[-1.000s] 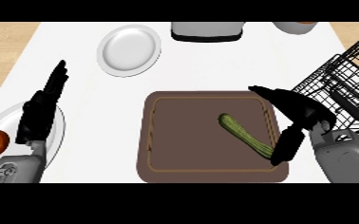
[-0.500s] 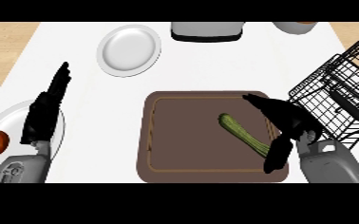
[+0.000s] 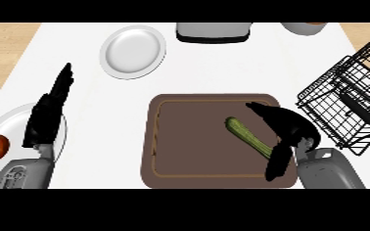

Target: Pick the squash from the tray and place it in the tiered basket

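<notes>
A long green squash [image 3: 248, 135] lies slanted on the brown tray [image 3: 188, 147], toward its right side. My right hand [image 3: 288, 127] hangs over the squash's lower end, fingers above and thumb below it, fingers only partly curled and not closed round it. The squash's lower end is hidden under the hand. The black wire tiered basket [image 3: 339, 107] stands at the right edge. My left hand [image 3: 49, 112] rests open at the left, fingers pointing up, beside a plate.
A white plate [image 3: 132, 51] sits at the back left, a grey appliance [image 3: 214, 31] at the back middle and a bowl [image 3: 303, 27] at the back right. Another white plate [image 3: 14, 122] with something red lies under my left hand.
My right hand has moved left and down from the tray's right edge onto the squash's lower end. The left hand has barely shifted. The squash has not moved.
</notes>
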